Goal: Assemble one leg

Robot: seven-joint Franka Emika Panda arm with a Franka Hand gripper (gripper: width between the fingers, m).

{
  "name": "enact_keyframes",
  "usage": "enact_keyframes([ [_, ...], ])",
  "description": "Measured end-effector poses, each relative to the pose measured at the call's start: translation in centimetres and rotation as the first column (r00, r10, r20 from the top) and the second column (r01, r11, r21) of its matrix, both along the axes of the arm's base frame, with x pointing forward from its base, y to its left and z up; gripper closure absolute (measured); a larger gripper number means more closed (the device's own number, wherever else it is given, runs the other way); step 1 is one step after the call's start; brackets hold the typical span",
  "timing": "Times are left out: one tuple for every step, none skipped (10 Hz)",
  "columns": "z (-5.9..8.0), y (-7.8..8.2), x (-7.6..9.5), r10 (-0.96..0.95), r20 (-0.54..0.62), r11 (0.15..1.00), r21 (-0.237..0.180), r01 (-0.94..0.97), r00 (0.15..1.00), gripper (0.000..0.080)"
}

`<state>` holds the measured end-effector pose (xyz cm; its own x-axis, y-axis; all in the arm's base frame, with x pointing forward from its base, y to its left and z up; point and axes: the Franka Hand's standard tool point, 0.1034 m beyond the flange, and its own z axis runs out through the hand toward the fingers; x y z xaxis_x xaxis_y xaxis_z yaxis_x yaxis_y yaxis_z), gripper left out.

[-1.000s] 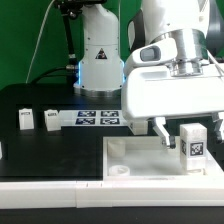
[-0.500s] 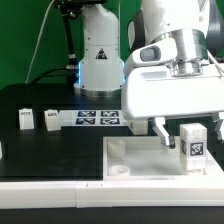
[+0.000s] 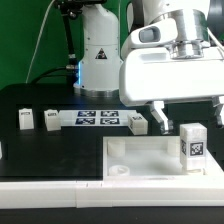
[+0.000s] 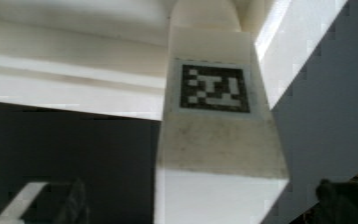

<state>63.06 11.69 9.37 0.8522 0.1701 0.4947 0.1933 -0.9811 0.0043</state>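
Observation:
A white leg (image 3: pixel 191 148) with a black-and-white tag stands upright in the corner of the large white panel (image 3: pixel 140 160) at the exterior view's right. My gripper (image 3: pixel 190 116) is open and empty just above the leg, one finger on each side of its top, touching nothing. In the wrist view the leg (image 4: pixel 217 120) fills the middle, its tag facing the camera, and my dark fingertips (image 4: pixel 343 200) stand well apart on either side of it. Three more legs lie loose on the black table: two at the exterior view's left (image 3: pixel 25 119) (image 3: pixel 51 121) and one (image 3: pixel 137 122) behind the panel.
The marker board (image 3: pixel 98 119) lies behind the panel near the robot's base (image 3: pixel 100 60). A white edge strip (image 3: pixel 50 185) runs along the table's front. A small white object (image 3: pixel 1 150) shows at the exterior view's left edge.
My gripper has risen from around the leg to just above it. The leg stays upright in the panel's corner.

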Motion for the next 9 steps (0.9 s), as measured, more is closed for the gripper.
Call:
enact_keyframes([
  [-0.17,0.03,-0.13,0.001,-0.016,1.000,-0.001,-0.001,1.000,0.0150],
  [-0.71,0.24,-0.71,0.005,-0.128,1.000,-0.008,-0.007,0.992,0.0150],
  [-0.69,0.28,-0.60,0.004,-0.230,1.000,-0.014,-0.008,0.973,0.0150],
  [-0.57,0.24,-0.29,0.004,-0.280,1.000,-0.018,-0.010,0.960,0.0150],
  [-0.87,0.03,-0.96,0.005,-0.411,0.999,-0.031,-0.019,0.912,0.0150],
  [-0.91,-0.14,-0.87,0.003,-0.517,0.999,-0.040,-0.027,0.856,0.0150],
  [-0.93,-0.12,-0.44,0.003,-0.547,0.999,-0.041,-0.030,0.837,0.0150],
  [-0.96,-0.10,-0.25,0.003,-0.539,0.999,-0.041,-0.029,0.842,0.0150],
  [-1.01,0.02,-0.34,0.004,-0.539,0.999,-0.040,-0.031,0.842,0.0150],
])
